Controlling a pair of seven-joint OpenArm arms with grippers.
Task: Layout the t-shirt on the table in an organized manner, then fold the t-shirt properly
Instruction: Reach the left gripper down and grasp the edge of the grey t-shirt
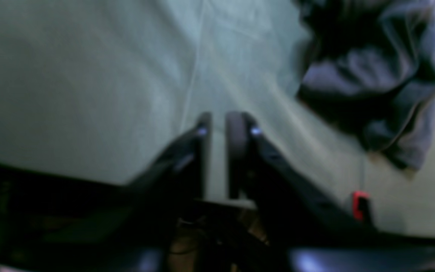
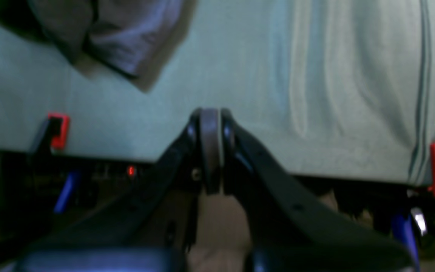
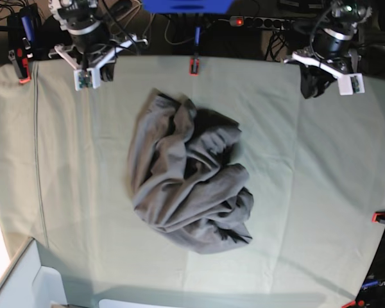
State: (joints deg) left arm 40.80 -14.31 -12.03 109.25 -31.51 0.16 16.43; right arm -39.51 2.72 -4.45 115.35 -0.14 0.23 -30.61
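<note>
Left gripper (image 1: 217, 122) open a little, with a thin gap between the fingers, holding nothing, up above the table (image 1: 89, 94) near its edge. Right gripper (image 2: 210, 117) shut tight, holding nothing, also by the table edge. T-shirt (image 3: 189, 183) in a crumpled heap in the middle of the table, well apart from both grippers. Small red clips (image 2: 59, 130) along the edge.

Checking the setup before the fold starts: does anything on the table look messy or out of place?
Yes: the t-shirt lies crumpled in a bunched heap in the middle of the table, with deep folds and no sleeve or hem laid flat. Neither arm touches it. The table cloth shows only faint creases; nothing looks damaged.
</note>
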